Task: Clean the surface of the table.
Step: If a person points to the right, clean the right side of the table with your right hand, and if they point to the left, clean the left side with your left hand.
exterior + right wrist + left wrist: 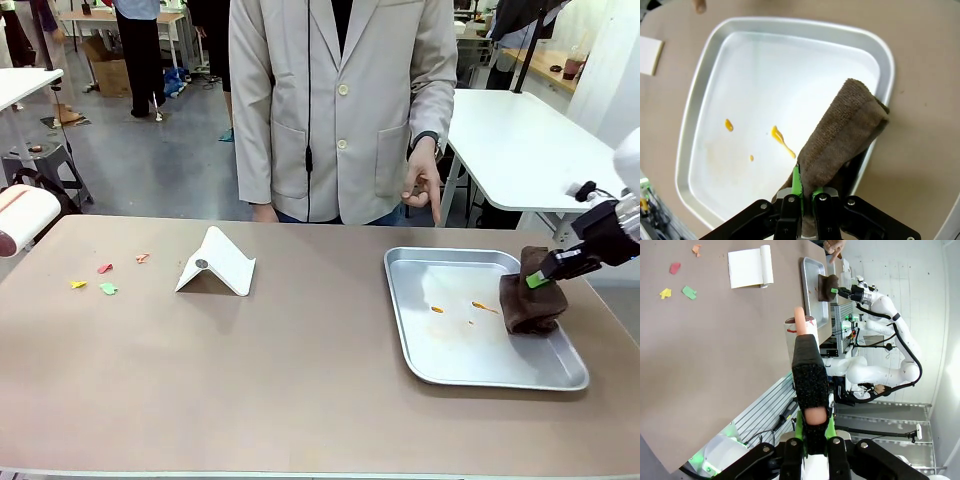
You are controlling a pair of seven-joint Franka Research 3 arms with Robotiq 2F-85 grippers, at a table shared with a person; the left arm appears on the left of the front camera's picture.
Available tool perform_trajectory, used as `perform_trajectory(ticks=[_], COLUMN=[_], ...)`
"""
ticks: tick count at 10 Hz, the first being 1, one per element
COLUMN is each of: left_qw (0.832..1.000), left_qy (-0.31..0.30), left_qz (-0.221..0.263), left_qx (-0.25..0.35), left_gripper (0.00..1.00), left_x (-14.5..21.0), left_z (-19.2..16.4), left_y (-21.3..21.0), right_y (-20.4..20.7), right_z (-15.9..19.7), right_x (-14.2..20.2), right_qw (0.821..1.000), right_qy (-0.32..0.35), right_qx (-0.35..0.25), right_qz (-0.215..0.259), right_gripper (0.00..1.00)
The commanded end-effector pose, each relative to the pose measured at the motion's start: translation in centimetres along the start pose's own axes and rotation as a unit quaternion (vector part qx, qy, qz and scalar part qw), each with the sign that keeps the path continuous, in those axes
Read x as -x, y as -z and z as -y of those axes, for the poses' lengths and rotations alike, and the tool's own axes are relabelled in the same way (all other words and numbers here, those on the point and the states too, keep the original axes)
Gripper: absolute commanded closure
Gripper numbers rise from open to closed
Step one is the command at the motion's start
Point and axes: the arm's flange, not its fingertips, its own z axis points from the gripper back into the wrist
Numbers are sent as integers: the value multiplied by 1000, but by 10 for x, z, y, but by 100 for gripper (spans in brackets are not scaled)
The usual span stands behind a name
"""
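The taupe table (300, 370) carries small coloured scraps (105, 275) at its left and a silver tray (460, 345) at its right. Orange smears (485, 307) mark the tray floor (790, 65). My right gripper (541, 279) is shut on a brown cloth (530, 305), which hangs over the tray's right rim. In the right wrist view the cloth (840, 135) rises from the gripper (802, 189), close to an orange smear (782, 141). My left gripper (813, 427) is shut on the black padded handle of a white roller (796, 337), held off the table's left end (20, 215).
A folded white card (215, 262) stands on the table right of the scraps (677, 280). A person in a beige jacket stands at the far edge, one hand (425, 185) pointing down towards the tray. White tables stand behind.
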Motion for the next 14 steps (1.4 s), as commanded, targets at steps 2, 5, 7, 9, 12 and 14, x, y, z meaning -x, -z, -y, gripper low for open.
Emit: perform_trajectory(ticks=[2, 5, 7, 9, 12, 14], left_qw=[1000, 1000, 1000, 1000, 1000, 1000], left_qy=[-3, -3, -3, -3, -3, -3], left_qz=[9, 9, 9, 9, 9, 9], left_qx=[8, 8, 8, 8, 8, 8], left_gripper=[100, 100, 100, 100, 100, 100], left_x=[0, 0, 0, 0, 0, 0], left_z=[7, 7, 7, 7, 7, 7], left_y=[-2, -2, -2, -2, -2, -2], right_y=[31, 48, 56, 68, 85, 93], right_z=[-3, -11, -15, -16, -29, -37], right_x=[-12, -9, -9, -9, -8, -8], right_qw=[1000, 1000, 1000, 1000, 998, 996], right_qy=[11, 4, 2, 12, 8, 7], right_qx=[-1, 10, 17, -2, -49, -76], right_qz=[3, -12, -18, -29, -46, -48], right_gripper=[93, 93, 93, 93, 93, 93])
